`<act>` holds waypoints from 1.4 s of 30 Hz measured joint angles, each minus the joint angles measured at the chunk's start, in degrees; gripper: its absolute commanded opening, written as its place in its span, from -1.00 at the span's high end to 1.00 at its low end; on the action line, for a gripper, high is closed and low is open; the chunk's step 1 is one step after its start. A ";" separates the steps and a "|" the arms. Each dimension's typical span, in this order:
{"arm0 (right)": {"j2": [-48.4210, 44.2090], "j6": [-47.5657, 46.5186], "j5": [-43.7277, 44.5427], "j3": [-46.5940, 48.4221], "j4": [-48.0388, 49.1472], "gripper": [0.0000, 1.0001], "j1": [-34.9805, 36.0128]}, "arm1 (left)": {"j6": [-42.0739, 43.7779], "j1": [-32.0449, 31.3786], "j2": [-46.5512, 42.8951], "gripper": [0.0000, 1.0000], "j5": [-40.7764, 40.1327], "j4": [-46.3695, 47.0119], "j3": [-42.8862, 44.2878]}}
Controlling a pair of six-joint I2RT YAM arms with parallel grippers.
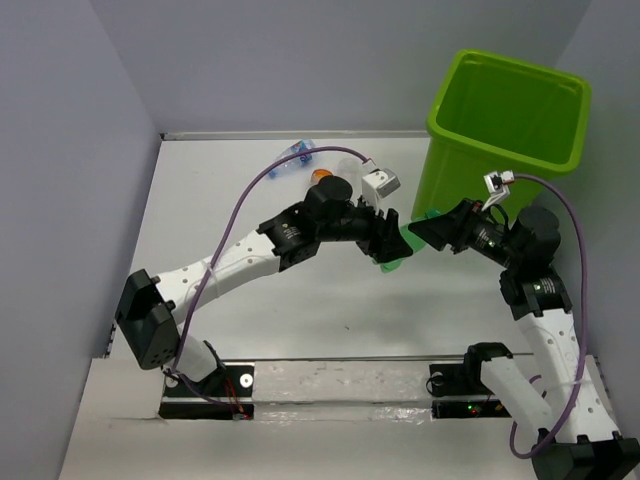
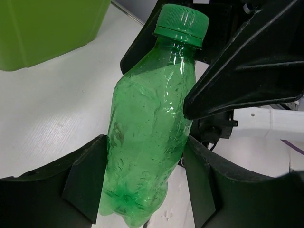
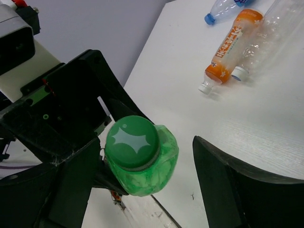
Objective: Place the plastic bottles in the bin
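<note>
Just left of the lime-green bin (image 1: 445,185), the left tool (image 2: 145,183) pinches a green bottle (image 2: 147,128) by its lower body, over the white bench (image 1: 300,320). The bottle's capped end, nearer the bin, sits between the spread fingers of the right tool (image 3: 147,142), not gripped.

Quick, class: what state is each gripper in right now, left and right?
Left gripper: closed on the green bottle, holding its body.
Right gripper: open, jaws on either side of the bottle's cap end.
</note>
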 measured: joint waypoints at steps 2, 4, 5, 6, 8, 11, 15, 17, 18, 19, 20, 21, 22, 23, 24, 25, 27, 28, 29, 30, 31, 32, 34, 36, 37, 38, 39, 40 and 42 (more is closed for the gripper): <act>0.13 0.11 0.15 -0.07 0.37 -0.33 0.81 | 0.00 -0.09 0.72 0.29 0.70 0.50 0.07; 0.28 -0.02 0.68 -0.09 0.98 -0.12 1.36 | 0.00 -0.28 1.11 0.23 1.11 0.74 0.07; 0.35 -0.07 1.07 -0.09 1.11 0.21 1.53 | 0.00 -0.48 1.22 0.19 1.31 0.81 0.07; 0.39 -0.13 1.33 -0.09 1.20 0.34 1.68 | 0.00 -0.61 1.22 0.14 1.16 0.81 0.07; 0.39 -0.13 2.34 -0.07 1.75 0.60 1.70 | -0.02 -0.61 1.22 -0.24 1.09 0.52 0.07; 0.35 -0.50 4.20 0.35 1.31 0.77 1.70 | -0.17 -0.66 1.22 -0.59 0.31 0.52 0.07; 1.66 -2.60 7.19 4.55 -2.10 0.82 1.97 | 0.09 -0.74 0.87 -0.72 -2.82 1.68 0.07; 3.43 -3.98 9.62 9.25 -3.58 0.87 2.10 | 0.11 -0.68 0.22 -0.75 -5.51 1.22 0.02; 4.28 -4.55 10.47 11.23 -4.02 0.87 2.10 | 0.13 -0.59 -0.17 -0.75 -6.84 1.18 -0.11; 5.55 -5.29 11.61 14.34 -4.52 0.88 2.10 | 0.09 -0.33 -0.90 -0.75 -8.87 1.03 -0.42; 6.75 -5.84 12.28 17.33 -5.33 0.88 2.10 | -0.13 0.13 -1.79 -0.75 -11.26 0.70 -0.87; 7.89 -6.38 13.07 20.02 -5.27 0.89 2.10 | -0.35 0.74 -2.47 -0.75 -13.18 0.35 -1.16; 9.38 -6.88 13.84 23.78 -5.73 0.90 2.10 | -0.74 1.55 -3.23 -0.75 -15.23 -0.22 -1.42; 11.13 -7.58 14.88 27.82 -5.25 0.91 2.10 | -1.42 2.84 -4.07 -0.75 -18.10 -1.14 -1.68; 11.82 -7.80 15.28 29.42 -4.83 0.91 2.10 | -1.99 4.50 -4.70 -0.75 -20.61 -1.68 -2.01; 12.98 -8.35 16.63 32.68 -5.25 0.91 2.10 | -2.25 5.46 -4.96 -0.75 -21.88 -1.84 -2.29; 16.33 -9.90 20.22 40.33 -7.04 0.91 2.08 | -3.74 9.42 -5.25 -0.76 -25.46 -2.01 -3.69; 18.91 -11.15 22.51 44.76 -6.95 0.92 2.10 | -4.44 11.26 -5.09 -0.81 -27.54 -2.14 -4.55; 21.20 -12.50 24.83 48.65 -6.88 0.92 2.12 | -4.94 12.76 -4.66 -0.82 -29.73 -2.23 -5.25; 23.41 -14.12 28.39 52.74 -7.17 0.92 2.21 | -5.40 14.34 -3.74 -0.83 -32.46 -2.62 -5.81; 25.14 -15.74 31.34 55.80 -7.21 0.91 2.21 | -5.79 15.54 -2.36 -0.84 -35.15 -3.02 -5.97; 26.69 -17.03 33.88 57.64 -7.15 0.91 2.23 | -6.03 16.11 -1.22 -0.84 -36.35 -3.15 -5.97; 30.60 -20.61 41.11 61.77 -7.82 0.92 2.23 | -6.34 16.85 2.69 -0.85 -38.49 -3.63 -5.95; 33.46 -24.63 48.09 62.84 -7.93 0.91 2.14 | -6.43 17.00 6.14 -0.85 -39.47 -4.13 -5.95; 34.42 -25.86 50.60 62.73 -8.46 0.87 1.97 | -6.47 17.18 7.67 -0.85 -39.78 -4.39 -5.95; 35.52 -27.06 52.85 62.47 -9.16 0.68 1.88 | -6.54 17.35 9.07 -0.85 -39.95 -4.66 -5.95; 36.61 -28.37 55.15 61.88 -9.92 0.52 1.66 | -6.60 17.49 10.51 -0.85 -40.17 -4.94 -5.95; 37.31 -29.29 56.78 61.13 -10.58 0.30 1.60 | -6.62 17.70 11.56 -0.85 -40.35 -5.18 -5.95; 38.32 -30.80 59.45 60.24 -12.00 -0.48 1.25 | -6.62 17.99 13.05 -0.85 -40.92 -5.46 -5.95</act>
